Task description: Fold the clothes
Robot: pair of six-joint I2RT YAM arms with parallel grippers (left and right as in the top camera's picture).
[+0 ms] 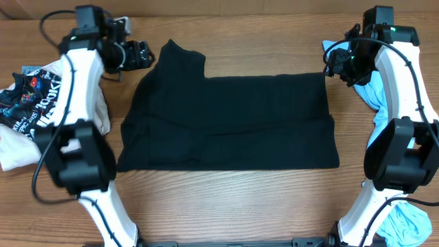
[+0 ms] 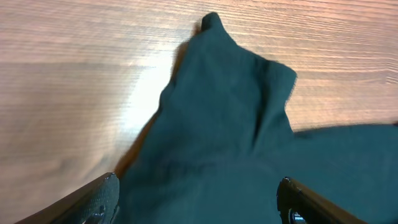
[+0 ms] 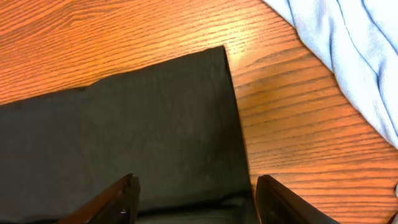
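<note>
A black garment (image 1: 226, 123) lies spread flat in the middle of the wooden table, with a sleeve or corner sticking up at its far left (image 1: 180, 56). My left gripper (image 1: 137, 53) is open and empty beside that far left corner; the left wrist view shows the dark cloth (image 2: 230, 124) under the spread fingers (image 2: 198, 202). My right gripper (image 1: 335, 63) is open and empty at the garment's far right corner; the right wrist view shows that corner (image 3: 155, 124) between the fingers (image 3: 196, 199).
A printed black-and-white garment pile (image 1: 34, 103) lies at the left edge. Light blue clothes (image 1: 381, 103) lie at the right edge, also in the right wrist view (image 3: 348, 56), with more at the bottom right (image 1: 408, 223).
</note>
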